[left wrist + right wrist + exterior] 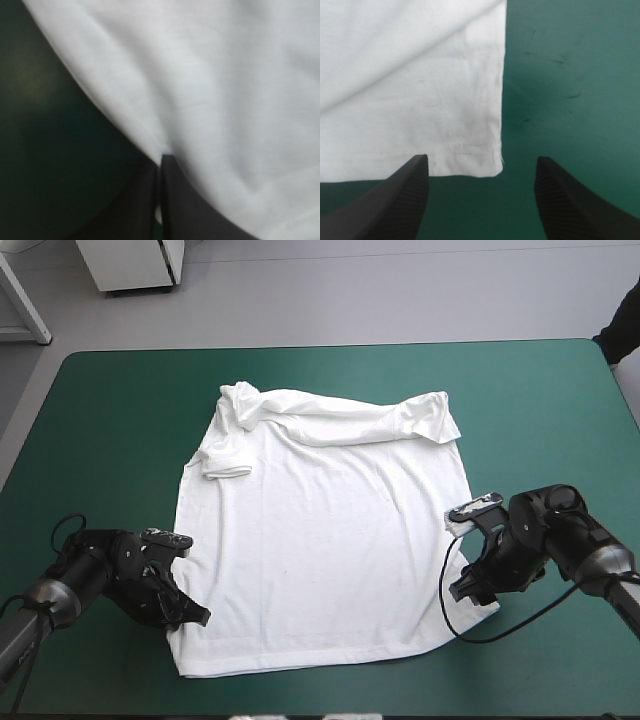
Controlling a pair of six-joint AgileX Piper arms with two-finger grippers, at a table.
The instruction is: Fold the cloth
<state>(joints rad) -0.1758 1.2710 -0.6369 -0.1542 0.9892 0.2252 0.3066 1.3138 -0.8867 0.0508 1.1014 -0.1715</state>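
Presently: one white T-shirt (pixel 320 530), spread flat at the middle of the teal-green surface (pixel 100 420).

- **Axis:** the long axis runs from the near edge to the far edge, hem toward me and shoulders toward the far edge.
- **Condition:** the far end is rumpled and turned over in a thick band. The sleeve (pixel 225 462) on my left is folded in on the body. The body is smooth, with faint creases.
- **Room:** wide strips of bare cover at both sides, a narrower strip between hem and near edge.
- **My left gripper (pixel 195 618):** at the shirt's left edge near the hem, black fingers pressed together with a sliver of white cloth pinched between them.
- **My right gripper (pixel 481 157):** at the right hem corner (pixel 496 170), fingers spread wide with the corner lying between them.
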